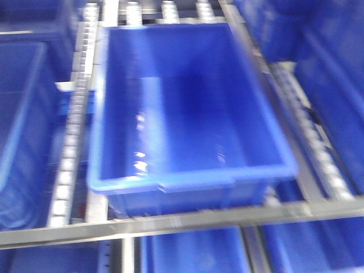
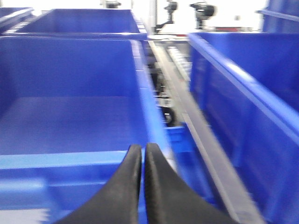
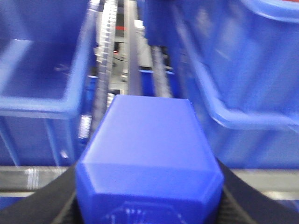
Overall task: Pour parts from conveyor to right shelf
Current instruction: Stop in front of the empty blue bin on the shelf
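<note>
A large blue bin [image 1: 187, 102] sits on the roller shelf [image 1: 71, 142]; its inside looks bare apart from light glints. No gripper shows in the front view. In the left wrist view my left gripper [image 2: 143, 147] is shut and empty, its black fingertips [image 2: 154, 163] just before the near rim of a blue bin [image 2: 70, 116]. In the right wrist view my right gripper [image 3: 148, 186] is shut on a small blue angular box [image 3: 149, 144], which fills the gap between the black fingers [image 3: 56, 191]. The box's contents are hidden. All views are blurred.
More blue bins stand on both sides [image 1: 23, 131] [image 1: 330, 74] and below the shelf's front rail [image 1: 187, 219]. In the left wrist view a grey rail [image 2: 187, 107] runs between two bins. In the right wrist view roller tracks [image 3: 108, 46] run between bins [image 3: 37, 70] [image 3: 243, 65].
</note>
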`<state>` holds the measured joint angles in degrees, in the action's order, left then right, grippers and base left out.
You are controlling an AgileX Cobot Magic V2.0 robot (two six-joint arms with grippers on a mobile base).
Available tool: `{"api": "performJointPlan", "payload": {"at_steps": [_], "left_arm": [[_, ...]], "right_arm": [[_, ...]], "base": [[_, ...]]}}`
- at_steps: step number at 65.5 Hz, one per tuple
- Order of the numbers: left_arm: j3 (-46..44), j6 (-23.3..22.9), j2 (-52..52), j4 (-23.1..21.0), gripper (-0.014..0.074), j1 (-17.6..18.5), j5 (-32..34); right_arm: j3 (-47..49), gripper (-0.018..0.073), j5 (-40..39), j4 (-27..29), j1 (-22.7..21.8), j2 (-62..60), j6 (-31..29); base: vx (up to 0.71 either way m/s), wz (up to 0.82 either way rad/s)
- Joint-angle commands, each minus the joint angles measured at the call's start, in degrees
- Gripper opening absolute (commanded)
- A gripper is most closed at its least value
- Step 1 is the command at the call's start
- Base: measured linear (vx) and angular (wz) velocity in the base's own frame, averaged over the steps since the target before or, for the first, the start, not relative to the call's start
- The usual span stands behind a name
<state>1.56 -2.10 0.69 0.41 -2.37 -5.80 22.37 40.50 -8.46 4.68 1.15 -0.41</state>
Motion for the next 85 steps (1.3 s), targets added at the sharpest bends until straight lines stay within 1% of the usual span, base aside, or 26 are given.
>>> {"api": "performJointPlan", "payload": {"at_steps": [1,14,33,85], "left_arm": [[-1.14,-0.49,0.62,-0.41,-0.0006,0.3,4.19],[-1.14,-0.49,0.62,-0.41,-0.0006,0.3,4.19],[-1.14,-0.49,0.62,-0.41,-0.0006,0.3,4.19],[-1.14,-0.49,0.62,-0.41,-0.0006,0.3,4.19]], "right_arm": [[1.46,-0.0005,-4.52,-0.83,-0.24,1.21,-0.53],[1.46,-0.0005,-4.52,-0.83,-0.24,1.21,-0.53],[1.46,-0.0005,-4.52,-0.83,-0.24,1.21,-0.53],[1.46,-0.0005,-4.52,-0.83,-0.24,1.21,-0.53]], "base": [[0.18,0.46],[0.15,0.3],[0.09,0.1],[0.11,-0.01]]}}
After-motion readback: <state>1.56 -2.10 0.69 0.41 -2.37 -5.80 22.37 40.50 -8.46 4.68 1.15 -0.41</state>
